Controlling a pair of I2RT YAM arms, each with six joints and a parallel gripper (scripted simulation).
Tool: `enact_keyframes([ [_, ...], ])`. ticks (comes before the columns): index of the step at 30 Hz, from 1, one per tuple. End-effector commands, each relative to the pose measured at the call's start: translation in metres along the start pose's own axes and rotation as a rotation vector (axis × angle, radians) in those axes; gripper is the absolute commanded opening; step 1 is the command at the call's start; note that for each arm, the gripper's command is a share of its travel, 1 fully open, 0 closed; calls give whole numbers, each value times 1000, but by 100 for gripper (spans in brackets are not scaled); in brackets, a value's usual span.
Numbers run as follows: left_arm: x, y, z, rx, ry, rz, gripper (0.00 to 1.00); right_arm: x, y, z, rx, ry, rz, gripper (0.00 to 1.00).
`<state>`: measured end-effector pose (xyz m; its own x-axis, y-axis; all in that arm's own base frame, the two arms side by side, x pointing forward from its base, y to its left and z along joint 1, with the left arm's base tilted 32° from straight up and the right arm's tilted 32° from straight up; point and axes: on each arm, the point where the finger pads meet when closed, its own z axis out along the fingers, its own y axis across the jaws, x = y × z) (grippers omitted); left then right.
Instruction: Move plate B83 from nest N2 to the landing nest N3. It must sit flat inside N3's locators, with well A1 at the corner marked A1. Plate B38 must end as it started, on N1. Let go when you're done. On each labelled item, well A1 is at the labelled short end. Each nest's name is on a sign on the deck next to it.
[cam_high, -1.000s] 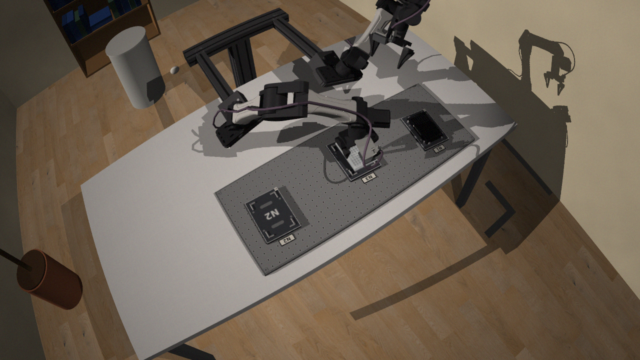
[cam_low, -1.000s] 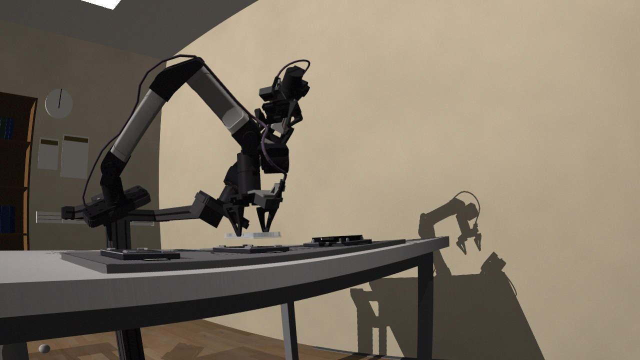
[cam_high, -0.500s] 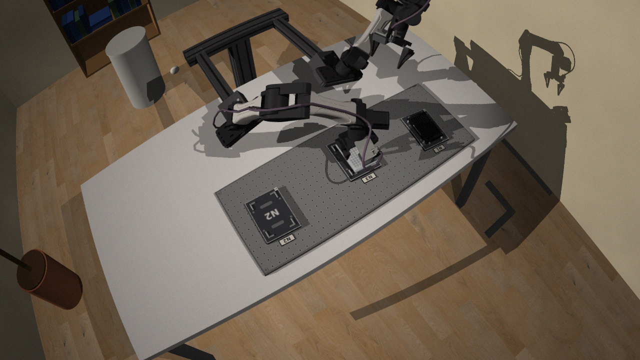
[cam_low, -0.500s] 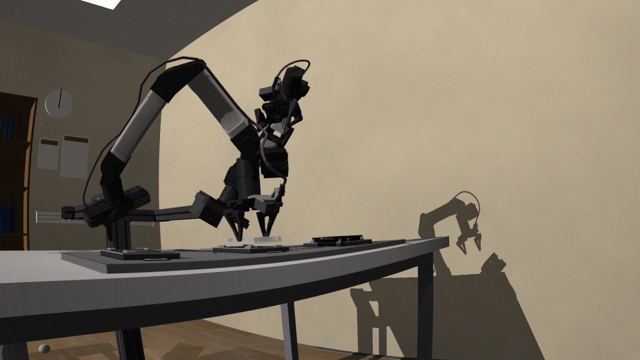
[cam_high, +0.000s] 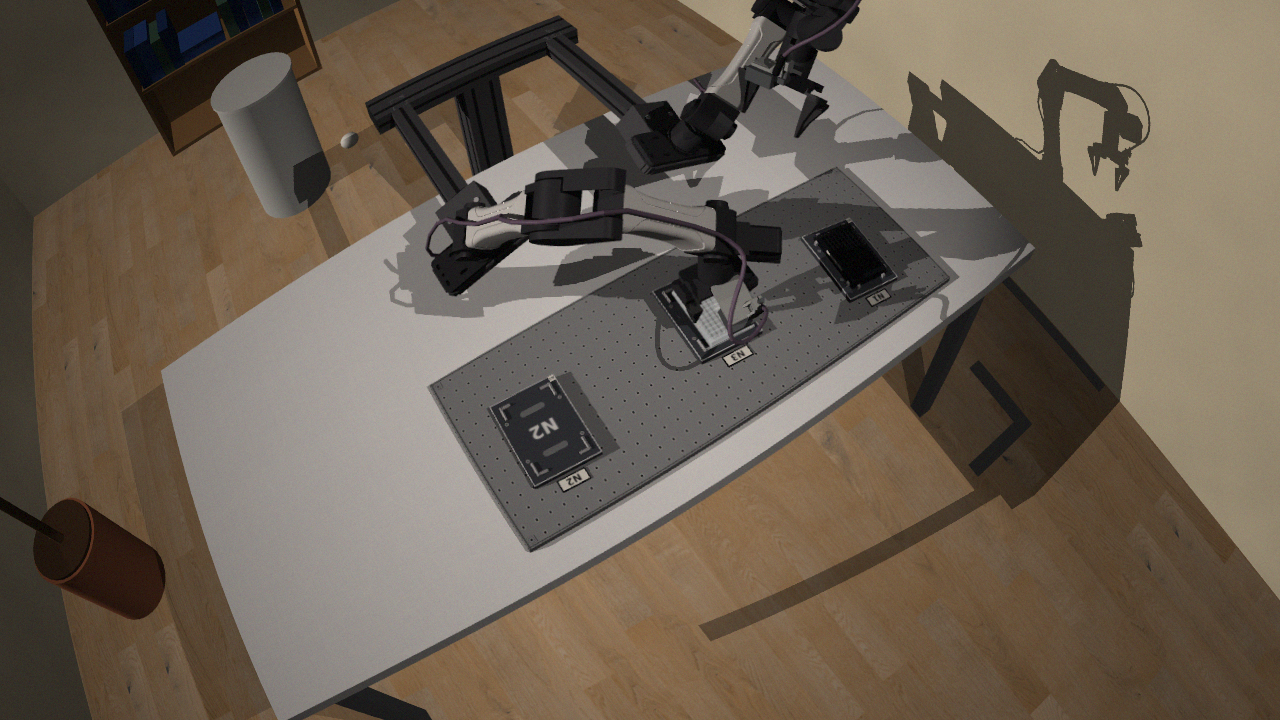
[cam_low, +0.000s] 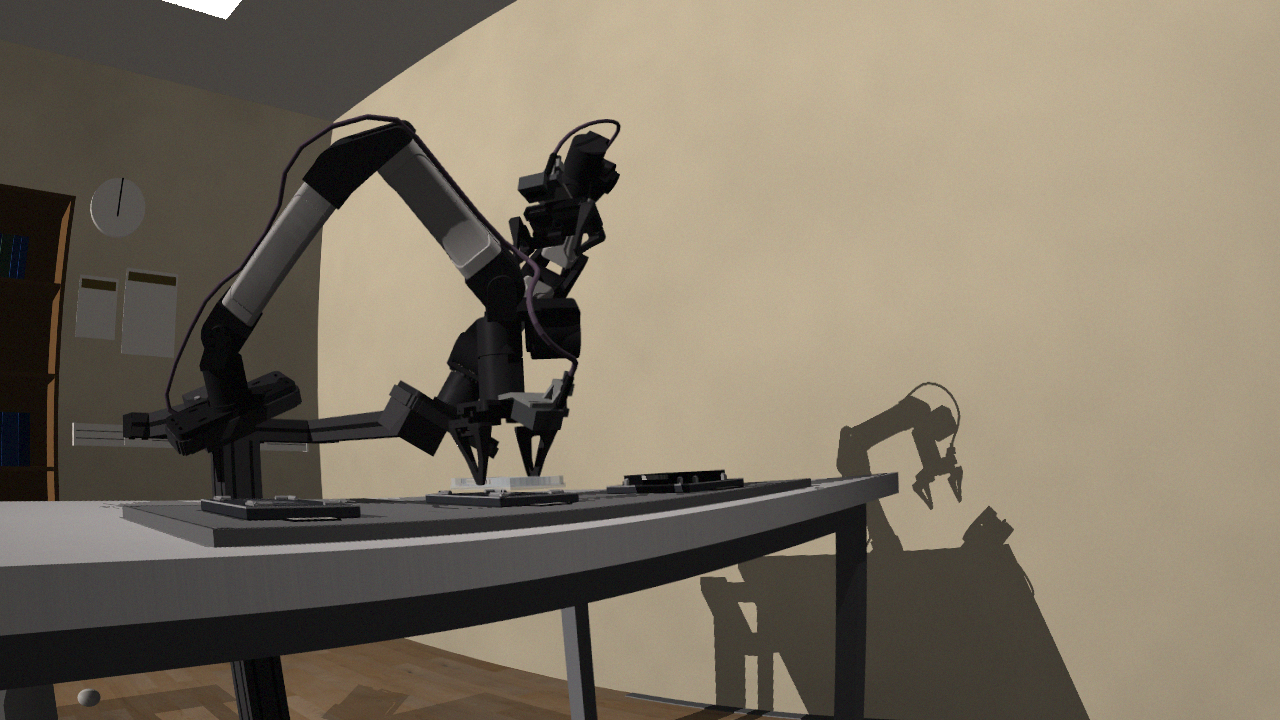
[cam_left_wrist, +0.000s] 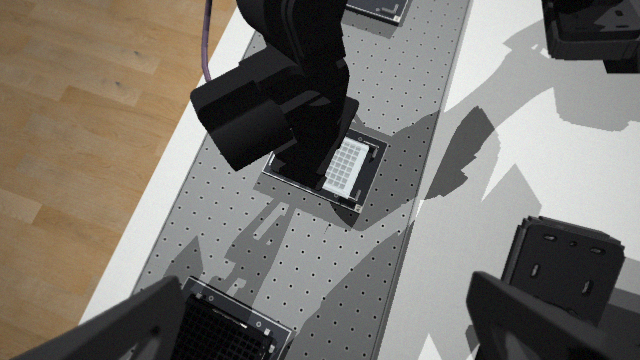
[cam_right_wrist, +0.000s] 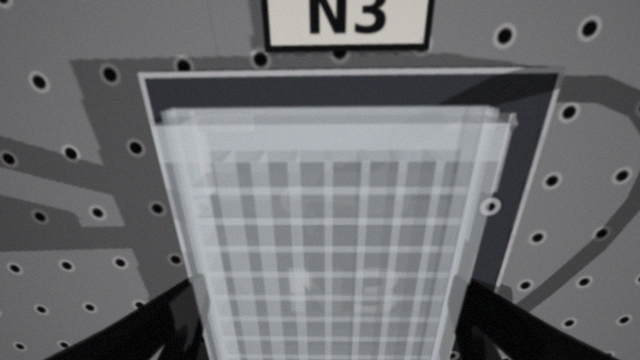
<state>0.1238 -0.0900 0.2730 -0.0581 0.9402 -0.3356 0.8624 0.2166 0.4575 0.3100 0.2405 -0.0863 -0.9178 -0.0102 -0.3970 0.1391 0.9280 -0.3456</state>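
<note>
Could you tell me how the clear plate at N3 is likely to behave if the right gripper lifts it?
The clear plate is probably stiff, since its walls look straight between the right gripper's fingertips. Being low and broad, it seems unlikely to tip. Its smooth-looking sides might slip.

Both arms (cam_high: 666, 214) (cam_low: 436, 201) have blk joints and light grey/white links w/ smooth surface. A thin purple cable (cam_high: 744, 268) (cam_low: 284, 170) (cam_left_wrist: 205, 40) runs along outside of the nearer arm in exterior view. Right gripper (cam_low: 508, 479) (cam_right_wrist: 330, 300) has blk, tapered fingers, plus a grey angular bracket (cam_low: 537, 407). Left gripper (cam_high: 776, 114) (cam_left_wrist: 327, 290) is also blk, w/ pointed fingers. One blk base plate (cam_left_wrist: 565, 260) shows oval slots.
</note>
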Motion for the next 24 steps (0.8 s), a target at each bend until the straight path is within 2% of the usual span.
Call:
enact_keyframes([
  [1, -2, 1, -2, 4, -5, 0, 100, 6, 7, -5, 12, 3, -19, 80],
  [16, -2, 1, -2, 4, -5, 0, 100, 5, 7, -5, 10, 2, -17, 80],
  [24, -2, 1, -2, 4, -5, 0, 100, 6, 7, -14, 10, 2, -21, 80],
])
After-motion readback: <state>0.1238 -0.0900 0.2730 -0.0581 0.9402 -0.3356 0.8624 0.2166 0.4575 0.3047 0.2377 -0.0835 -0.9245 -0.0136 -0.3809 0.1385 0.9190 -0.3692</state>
